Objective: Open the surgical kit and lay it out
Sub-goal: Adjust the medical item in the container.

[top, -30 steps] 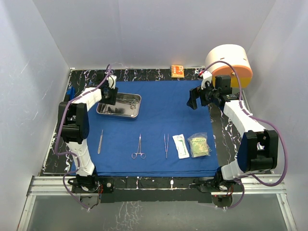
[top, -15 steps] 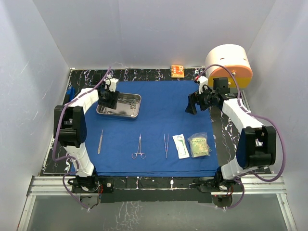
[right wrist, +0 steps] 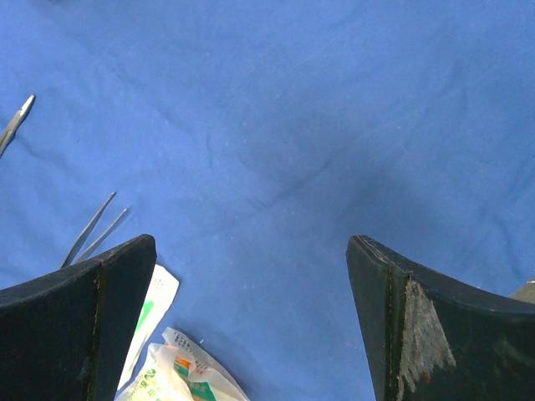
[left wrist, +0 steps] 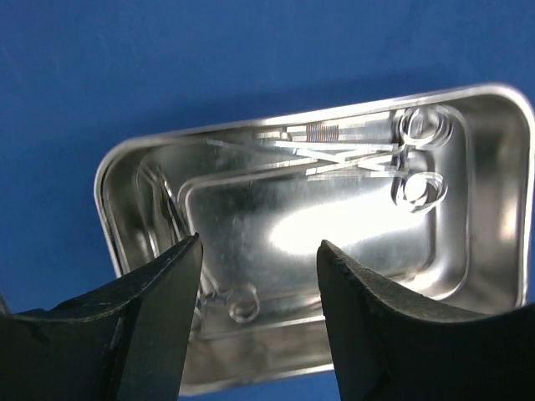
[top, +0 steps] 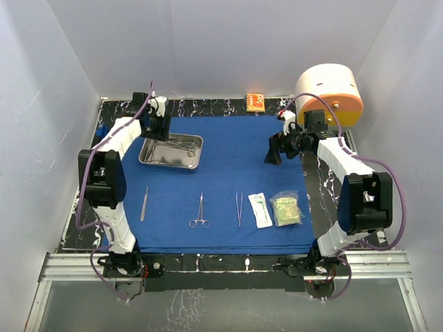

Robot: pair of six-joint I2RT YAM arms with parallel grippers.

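The blue drape (top: 228, 173) lay spread flat over most of the desk (top: 208, 107), with the one steel tray (top: 158, 158) on it toward the far left corner. The left gripper (left wrist: 257, 251) hung over the tray's far rim, its fingers partly spread and pinching nothing. The right gripper (right wrist: 251, 246) hovered over bare cloth toward the far right, spread wide and empty. A ring-handled instrument (left wrist: 368, 154) lay flat along one long wall of the tray, and a further ring (left wrist: 242, 302) near the other suggested at least a second piece; the glare kept an exact count out of reach. Five items sat in a row along the near edge: a slim straight instrument (top: 144, 203), ring-handled forceps (top: 199, 211), tweezers (top: 239, 209), a white packet (top: 260, 209) and a green packet (top: 286, 209). The steel pieces were probably light, stiff and slippery, hugging the shiny floor, so a pinch across the shank just below the rings looked safest. The packets seemed light and crinkly, and the drape soft enough to bunch if dragged.
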